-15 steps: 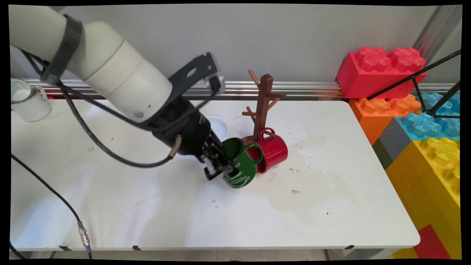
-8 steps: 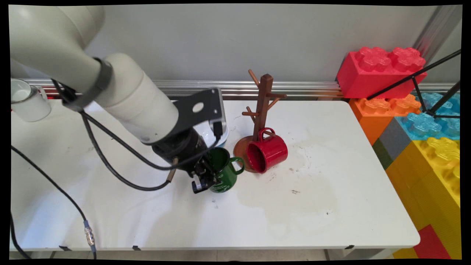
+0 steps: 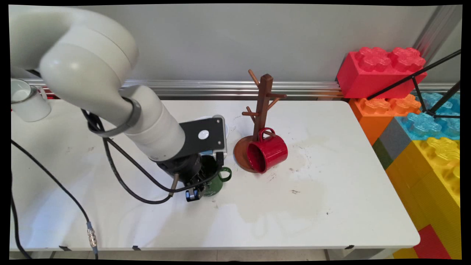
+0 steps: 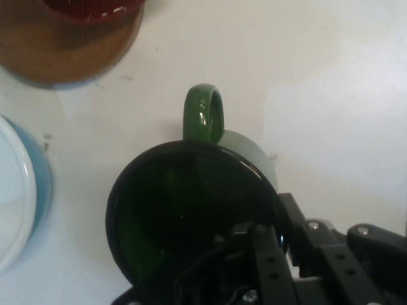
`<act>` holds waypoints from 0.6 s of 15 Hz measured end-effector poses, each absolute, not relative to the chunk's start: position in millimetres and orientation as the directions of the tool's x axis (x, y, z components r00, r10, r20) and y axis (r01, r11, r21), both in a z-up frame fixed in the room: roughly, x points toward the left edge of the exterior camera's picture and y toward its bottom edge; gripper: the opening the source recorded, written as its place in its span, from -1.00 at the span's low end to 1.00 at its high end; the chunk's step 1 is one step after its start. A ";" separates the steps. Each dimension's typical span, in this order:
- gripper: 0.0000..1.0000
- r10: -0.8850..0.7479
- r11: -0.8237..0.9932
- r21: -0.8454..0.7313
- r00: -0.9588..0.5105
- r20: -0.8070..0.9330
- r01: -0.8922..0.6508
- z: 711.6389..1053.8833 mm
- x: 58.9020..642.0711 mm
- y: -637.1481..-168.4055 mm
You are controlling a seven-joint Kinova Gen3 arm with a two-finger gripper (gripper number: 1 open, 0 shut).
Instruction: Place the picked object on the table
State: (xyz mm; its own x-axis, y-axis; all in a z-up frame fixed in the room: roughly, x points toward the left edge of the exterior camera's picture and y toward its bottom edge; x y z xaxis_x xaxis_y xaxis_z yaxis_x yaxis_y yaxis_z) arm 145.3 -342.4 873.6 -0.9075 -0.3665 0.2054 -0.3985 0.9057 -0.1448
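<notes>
White table (image 3: 331, 206) — green mug (image 4: 184, 210) in pincer (image 4: 267, 254)

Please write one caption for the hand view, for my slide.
The claw grips the rim of a green mug, near a wooden stand base.

The main view is evenly and brightly lit from above. The white table (image 3: 331, 191) shows soft, pale shadows under the arm and a short shadow beside the glossy red enamel mug (image 3: 268, 151) hanging low on the brown wooden mug tree (image 3: 262, 110). Small highlights sit on that mug's side and on the big red plastic building block (image 3: 379, 70) at the right. Straight lines bow near the borders, so the table's far edge curves slightly. The hand view is softer. The dark green enamel mug (image 4: 191, 203) shows a deep black interior with faint reflections, and a bright glint lies on its handle. The black tool (image 4: 280, 267) at the bottom edge is close and dim.
</notes>
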 end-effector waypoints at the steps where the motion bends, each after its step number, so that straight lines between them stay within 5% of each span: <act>1: -1.00 -0.363 0.907 -0.152 -0.911 0.196 -0.394 869.1 145.0 -343.6; 9: -1.00 -0.356 0.903 -0.206 -0.926 0.128 -0.376 840.0 147.7 -354.1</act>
